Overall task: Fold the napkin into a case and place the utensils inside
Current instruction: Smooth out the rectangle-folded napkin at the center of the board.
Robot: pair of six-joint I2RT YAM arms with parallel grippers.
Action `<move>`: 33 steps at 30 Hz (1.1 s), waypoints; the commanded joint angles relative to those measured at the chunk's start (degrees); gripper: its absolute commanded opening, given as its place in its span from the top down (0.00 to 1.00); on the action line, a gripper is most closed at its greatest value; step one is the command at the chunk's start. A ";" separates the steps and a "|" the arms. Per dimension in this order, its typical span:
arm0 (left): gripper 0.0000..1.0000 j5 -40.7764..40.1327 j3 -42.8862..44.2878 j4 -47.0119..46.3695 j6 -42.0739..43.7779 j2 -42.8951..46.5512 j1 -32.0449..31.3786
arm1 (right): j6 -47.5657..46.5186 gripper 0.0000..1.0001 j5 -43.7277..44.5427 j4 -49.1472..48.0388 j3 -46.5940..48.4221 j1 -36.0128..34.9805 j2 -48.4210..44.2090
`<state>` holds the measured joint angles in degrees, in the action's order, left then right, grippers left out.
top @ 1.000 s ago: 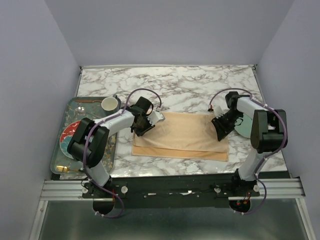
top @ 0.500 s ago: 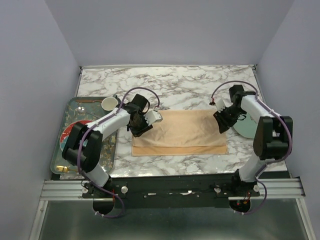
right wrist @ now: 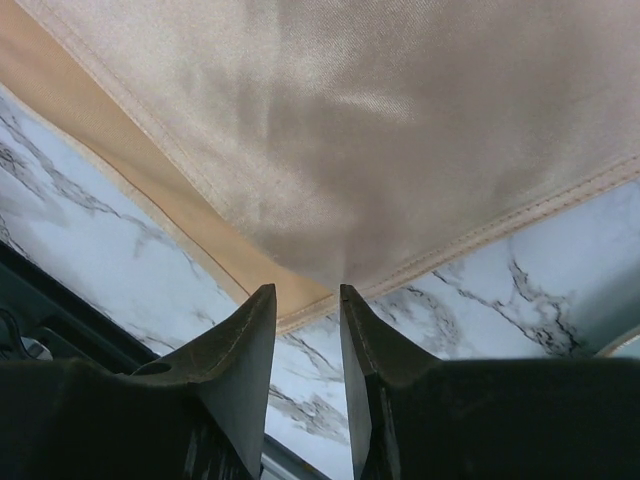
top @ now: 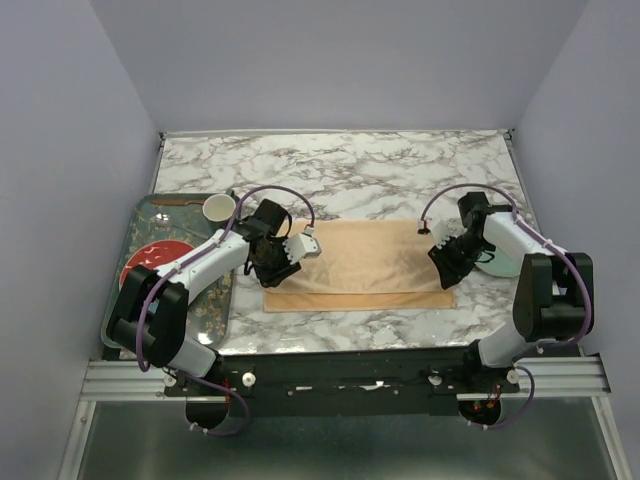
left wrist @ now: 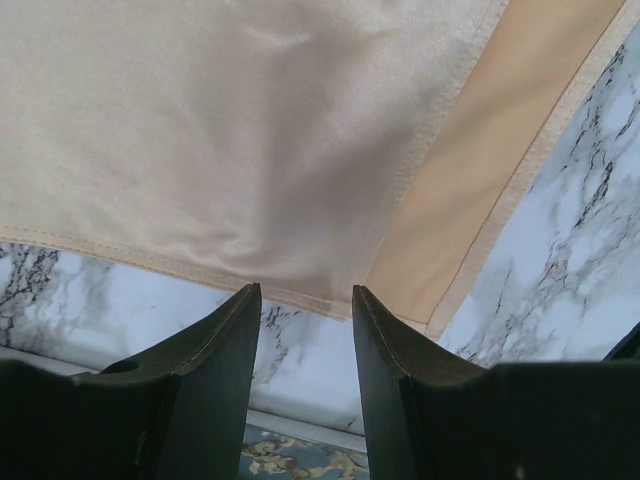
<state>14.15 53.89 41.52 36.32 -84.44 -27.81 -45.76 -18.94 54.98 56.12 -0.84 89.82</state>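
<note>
Filling the floor of a plain lavender-walled booth, a white marble table (top: 380, 175) with grey veins carries one napkin (top: 365, 265), folded to a wide two-layer rectangle in the middle, nearer the near edge; a strip of the lower layer shows along its near side. Two arms work it. The left gripper (left wrist: 305, 300) sits low at the napkin's left near corner, jaws apart, holding nothing. The right gripper (right wrist: 307, 298) sits at the right near corner, with a narrower gap and the hem just past its tips. At the left edge one grey patterned tray (top: 212, 300) holds one red plate (top: 150, 272) and one cup (top: 220, 208). One pale plate (top: 500, 263) lies half hidden behind the right arm.
</note>
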 commanded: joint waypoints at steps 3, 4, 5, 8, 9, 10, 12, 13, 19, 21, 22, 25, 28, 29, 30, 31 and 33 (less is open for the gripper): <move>0.49 0.62 -2.12 -2.75 -1.25 1.48 0.39 | 2.87 0.59 -0.31 -6.98 -4.25 -1.79 2.19; 0.49 0.61 -2.12 -2.67 -1.25 1.48 0.48 | 2.87 0.59 0.04 -7.43 -4.61 -2.06 2.64; 0.50 0.53 -2.12 -2.76 -1.16 1.48 0.57 | 2.78 0.59 0.48 -7.78 -4.87 -2.15 2.99; 0.49 1.05 -2.30 -2.67 -1.33 1.91 0.83 | 2.52 0.58 1.36 -8.66 -5.67 -2.15 3.96; 0.49 1.05 -2.47 -2.76 -1.16 2.09 0.83 | 2.34 0.57 1.45 -8.92 -5.84 -2.15 3.96; 0.49 1.31 -2.73 -2.67 -1.07 2.26 0.92 | 2.25 0.57 1.54 -9.19 -6.02 -2.15 3.70; 0.49 1.58 -3.09 -2.49 -0.81 2.88 0.92 | 1.99 0.56 2.50 -9.37 -6.19 -2.23 3.43; 0.49 1.75 -3.35 -2.49 -0.63 3.06 0.83 | 1.81 0.57 2.76 -9.37 -6.37 -2.23 3.26; 0.50 2.63 -3.79 -2.14 0.07 3.76 0.83 | 0.49 0.66 4.09 -9.37 -7.25 -2.50 1.32; 0.51 4.21 -4.23 -1.62 3.22 4.55 0.83 | 0.32 0.71 3.04 -8.32 -6.73 -2.67 0.80; 0.51 4.48 -5.10 -1.79 4.19 4.90 0.74 | 0.49 0.73 2.68 -8.05 -6.55 -2.67 0.79; 0.53 5.27 -6.68 -2.41 7.54 6.39 0.74 | 1.11 0.82 2.07 -7.70 -6.20 -3.02 0.53; 0.54 5.27 -7.74 -2.14 10.17 6.84 0.22 | 1.37 0.87 1.71 -6.99 -5.85 -3.11 0.44; 0.54 5.01 -8.01 -2.06 10.70 6.84 -0.22 | 1.37 0.92 1.54 -6.91 -5.76 -3.11 0.44; 0.54 4.83 -8.36 -2.32 11.75 6.84 -0.49 | 1.46 0.94 1.54 -6.56 -5.58 -3.11 0.53; 0.54 4.14 -9.14 -2.49 12.11 6.92 -0.75 | 1.55 0.95 1.45 -6.47 -5.32 -3.11 0.44; 0.54 3.69 -9.76 -3.02 12.72 7.01 -1.36 | 1.46 0.96 1.27 -6.03 -5.05 -3.29 0.36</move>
<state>17.19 45.93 39.18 44.77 -78.65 -27.92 -44.12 -17.17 48.10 50.76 -3.55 90.61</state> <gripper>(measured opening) 0.458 0.058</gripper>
